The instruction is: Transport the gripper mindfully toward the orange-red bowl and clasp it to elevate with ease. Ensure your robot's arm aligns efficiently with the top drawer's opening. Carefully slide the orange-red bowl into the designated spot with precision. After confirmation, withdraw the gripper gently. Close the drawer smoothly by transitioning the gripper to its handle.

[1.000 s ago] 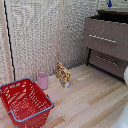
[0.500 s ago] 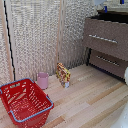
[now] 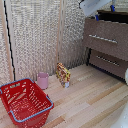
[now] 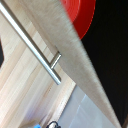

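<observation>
orange-red bowl lay inside the open top drawer

wrist view caught the handle beside it — the gripper's fingers were out of sight, so its grip could not be told.

Hardly anything but the arm is shifting across these moments. The robot's arm is hanging above the top drawer lower than before, and shifted sideways; the drawer front is standing where it stood, and no other clear motion is showing in the exterior view.
</observation>
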Controlling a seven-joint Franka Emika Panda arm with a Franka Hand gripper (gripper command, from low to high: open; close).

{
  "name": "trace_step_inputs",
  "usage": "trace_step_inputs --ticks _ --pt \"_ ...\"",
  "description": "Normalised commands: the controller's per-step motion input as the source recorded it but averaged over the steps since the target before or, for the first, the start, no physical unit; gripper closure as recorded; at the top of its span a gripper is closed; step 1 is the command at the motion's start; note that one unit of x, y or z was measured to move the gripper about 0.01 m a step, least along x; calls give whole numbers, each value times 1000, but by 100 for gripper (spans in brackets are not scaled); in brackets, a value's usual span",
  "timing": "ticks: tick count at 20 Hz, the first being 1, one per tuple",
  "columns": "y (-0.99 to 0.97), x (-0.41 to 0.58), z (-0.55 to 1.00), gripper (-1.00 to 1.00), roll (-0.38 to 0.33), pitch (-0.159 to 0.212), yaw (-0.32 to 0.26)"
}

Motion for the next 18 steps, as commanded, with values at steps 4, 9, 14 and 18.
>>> trace_step_inputs --ticks 4,9,14,18 --pt "0 -20 -262 -100 -367 75 193" --pt "-6 0 -355 -100 -329 69 245" --pt "-10 0 -403 -100 -302 76 268" --pt "16 0 -367 -100 -304 113 224"
